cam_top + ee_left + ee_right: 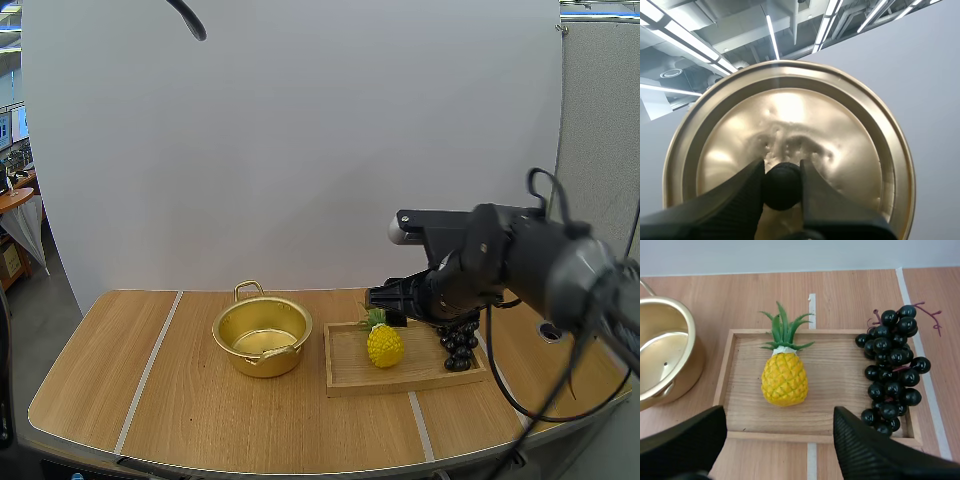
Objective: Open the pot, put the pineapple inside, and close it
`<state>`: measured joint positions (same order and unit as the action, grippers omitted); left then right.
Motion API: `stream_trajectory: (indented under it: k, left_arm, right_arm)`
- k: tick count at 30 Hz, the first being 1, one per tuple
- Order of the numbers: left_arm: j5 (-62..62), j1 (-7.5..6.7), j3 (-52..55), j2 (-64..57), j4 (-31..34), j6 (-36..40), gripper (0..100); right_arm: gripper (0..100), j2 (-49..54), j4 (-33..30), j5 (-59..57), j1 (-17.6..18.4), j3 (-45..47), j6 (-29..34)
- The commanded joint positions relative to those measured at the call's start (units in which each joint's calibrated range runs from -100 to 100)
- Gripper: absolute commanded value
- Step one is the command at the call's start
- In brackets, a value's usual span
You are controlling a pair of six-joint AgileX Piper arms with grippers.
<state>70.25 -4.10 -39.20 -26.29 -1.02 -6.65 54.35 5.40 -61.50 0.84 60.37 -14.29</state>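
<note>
Right arm stretched low over the tray (840, 371), right claw (777, 416) spread wide near the pineapple (784, 381) in the tray, lidless pot (262, 336) beside the tray, left claw (782, 186) pinching the lid (845, 125) by its knob (782, 192)

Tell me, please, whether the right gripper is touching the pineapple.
Apart. The right wrist view shows the right gripper open, with bare wood of the tray between its fingertips and the pineapple.
</note>
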Motion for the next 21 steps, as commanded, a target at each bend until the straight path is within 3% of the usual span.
stream_trajectory:
  k: [1, 8, 17, 21]
  left_arm:
    - [-2.67, -0.18, -0.38, -0.36, 0.43, 0.43, 0]
    - [-2.67, -0.18, -0.38, -0.36, 0.43, 0.43, 0]
    - [-2.67, -0.18, -0.38, -0.36, 0.43, 0.43, 0]
    - [-2.67, -0.18, -0.38, -0.36, 0.43, 0.43, 0]
  right_arm:
    - [100, -12.37, 1.80, 2.74, -0.14, -6.67, -0.40]
    - [100, -22.14, 2.96, 2.74, -0.14, -12.77, -0.40]
    - [100, -29.80, 2.63, 6.63, -0.06, -13.28, -0.40]
    - [100, -31.61, 2.51, 7.03, 1.58, -13.28, -0.30]
